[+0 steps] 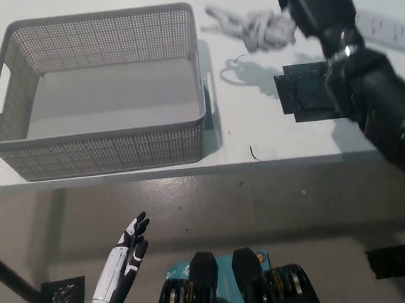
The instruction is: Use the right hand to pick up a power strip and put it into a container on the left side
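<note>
Black right hand [315,3] is grasping your white corded power strip [383,26], aloft right of the grey perforated plastic basket [102,142]; white left hand [124,268] is resting released, near left.

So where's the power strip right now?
In the head view it is at the upper right, lifted off the white table in the black right robot hand; the power strip pokes out right, its bundled cord dangles left, right of the grey basket.

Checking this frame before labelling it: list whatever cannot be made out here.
- Head view: the black right hand covers its own fingers and the middle of the white power strip, so the grip itself is hidden; the top edge cuts the hand.
- The bundled white cord is too tangled to trace its plug.
- The near mesh wall of the grey perforated plastic basket hides the floor strip behind it.
- The white left hand rests lower left, open.
</note>
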